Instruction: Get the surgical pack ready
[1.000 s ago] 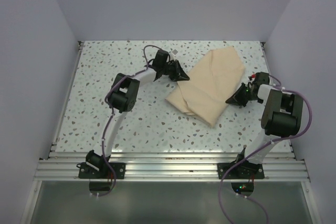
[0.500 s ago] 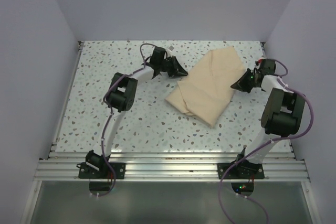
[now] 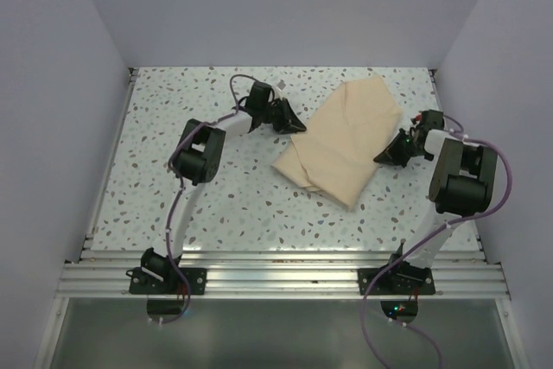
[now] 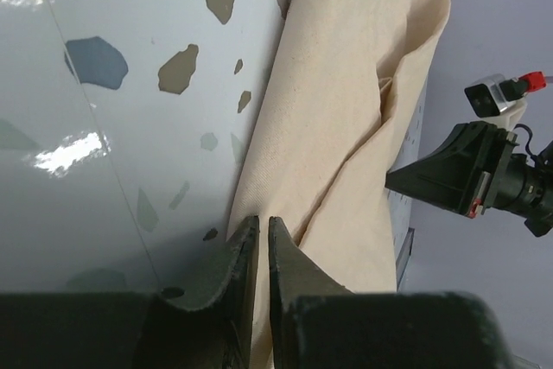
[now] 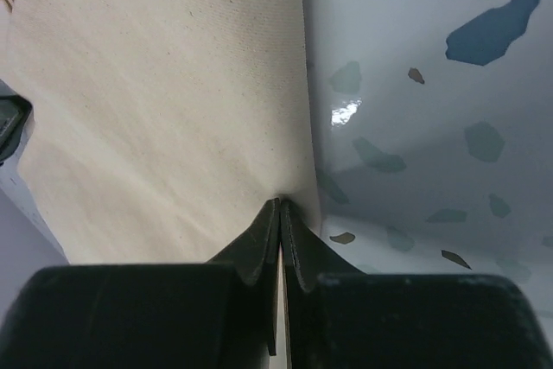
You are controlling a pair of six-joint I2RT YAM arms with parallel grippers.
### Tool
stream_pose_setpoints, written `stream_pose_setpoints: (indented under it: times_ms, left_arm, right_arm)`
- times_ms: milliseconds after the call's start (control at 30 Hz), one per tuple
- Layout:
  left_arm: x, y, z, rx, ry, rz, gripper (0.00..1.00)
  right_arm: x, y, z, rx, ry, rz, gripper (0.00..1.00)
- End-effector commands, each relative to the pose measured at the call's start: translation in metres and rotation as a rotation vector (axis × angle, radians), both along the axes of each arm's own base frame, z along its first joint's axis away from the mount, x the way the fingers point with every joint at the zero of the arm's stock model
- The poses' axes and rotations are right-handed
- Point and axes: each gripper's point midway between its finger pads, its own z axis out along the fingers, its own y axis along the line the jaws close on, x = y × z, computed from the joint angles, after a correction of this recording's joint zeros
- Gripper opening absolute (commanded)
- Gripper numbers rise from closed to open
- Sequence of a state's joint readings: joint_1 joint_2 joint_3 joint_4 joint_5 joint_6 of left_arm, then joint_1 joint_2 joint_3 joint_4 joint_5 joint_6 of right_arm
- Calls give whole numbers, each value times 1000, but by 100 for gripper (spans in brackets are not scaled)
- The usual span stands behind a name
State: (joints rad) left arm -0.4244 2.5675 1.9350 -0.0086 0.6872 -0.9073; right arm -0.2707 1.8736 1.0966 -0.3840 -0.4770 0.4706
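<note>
Tan cloth (image 3: 346, 140) folded on table (image 3: 155, 110); right end effector (image 5: 281, 206) closed at edge.

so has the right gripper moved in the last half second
yes, the right gripper has come back toward the near rail, down the tan cloth sheet's right edge
</note>
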Motion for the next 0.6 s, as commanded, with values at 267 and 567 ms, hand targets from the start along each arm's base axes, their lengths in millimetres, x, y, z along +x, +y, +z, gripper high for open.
stream_pose_setpoints:
  times_ms: [267,567]
  left_arm:
    - [-65,88,-50,316,190,32,12]
    - [-100,111,-31,345,138,-8,16]
  right_arm:
    - [16,20,5,2,-1,70,4]
    - [24,29,14,11,-18,117,5]
